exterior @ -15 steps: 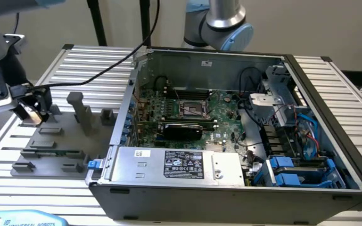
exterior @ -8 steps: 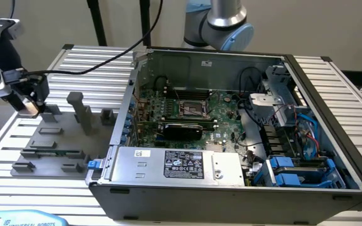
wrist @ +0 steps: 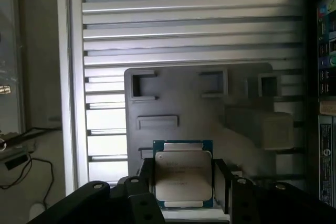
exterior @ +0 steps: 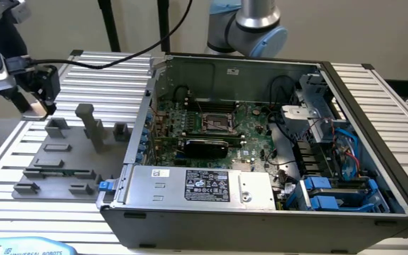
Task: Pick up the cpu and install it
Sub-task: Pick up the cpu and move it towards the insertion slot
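Observation:
The cpu [wrist: 182, 174], a flat square chip with a silvery-beige metal top and a green edge, sits between my two black fingers [wrist: 147, 179]. My gripper [wrist: 184, 182] is shut on its two opposite sides. In the exterior view my gripper [exterior: 40, 101] hangs at the far left, above the grey holder plate [exterior: 55, 164], with the cpu [exterior: 43, 110] showing as a pale sliver at its tips. The dark square socket [exterior: 217, 123] lies on the motherboard inside the open computer case [exterior: 261, 212], well to the exterior view's right of my gripper.
Grey blocks and a tall post [exterior: 85, 125] stand up from the holder plate [wrist: 173, 95]. The case wall [exterior: 146, 106] rises between the plate and the motherboard. A power supply [exterior: 204, 186], cables and blue drive bays [exterior: 331, 194] crowd the case. The ribbed metal table [wrist: 189, 30] lies beneath.

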You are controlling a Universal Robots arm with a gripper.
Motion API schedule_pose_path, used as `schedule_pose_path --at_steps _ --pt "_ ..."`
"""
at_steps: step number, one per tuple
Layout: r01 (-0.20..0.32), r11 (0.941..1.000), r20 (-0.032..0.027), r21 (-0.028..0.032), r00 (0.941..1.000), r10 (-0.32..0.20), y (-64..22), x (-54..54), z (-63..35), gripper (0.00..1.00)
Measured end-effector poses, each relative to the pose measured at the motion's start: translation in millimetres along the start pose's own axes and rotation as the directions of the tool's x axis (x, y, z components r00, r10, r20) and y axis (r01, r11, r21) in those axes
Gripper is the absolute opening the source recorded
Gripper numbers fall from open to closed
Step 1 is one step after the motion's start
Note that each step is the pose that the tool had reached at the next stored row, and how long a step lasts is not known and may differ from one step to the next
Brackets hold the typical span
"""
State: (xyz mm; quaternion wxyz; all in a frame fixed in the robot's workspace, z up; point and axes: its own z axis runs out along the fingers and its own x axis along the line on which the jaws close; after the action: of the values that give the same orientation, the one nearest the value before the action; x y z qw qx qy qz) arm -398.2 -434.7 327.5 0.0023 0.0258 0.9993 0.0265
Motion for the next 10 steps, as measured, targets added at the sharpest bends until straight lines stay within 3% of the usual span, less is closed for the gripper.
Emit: schedule_pose_path --at_steps 10 --pt "0.000 0.9998 -0.0014 -0.0186 1.0000 0.000 4.0 -45.6 -38.5 0.55"
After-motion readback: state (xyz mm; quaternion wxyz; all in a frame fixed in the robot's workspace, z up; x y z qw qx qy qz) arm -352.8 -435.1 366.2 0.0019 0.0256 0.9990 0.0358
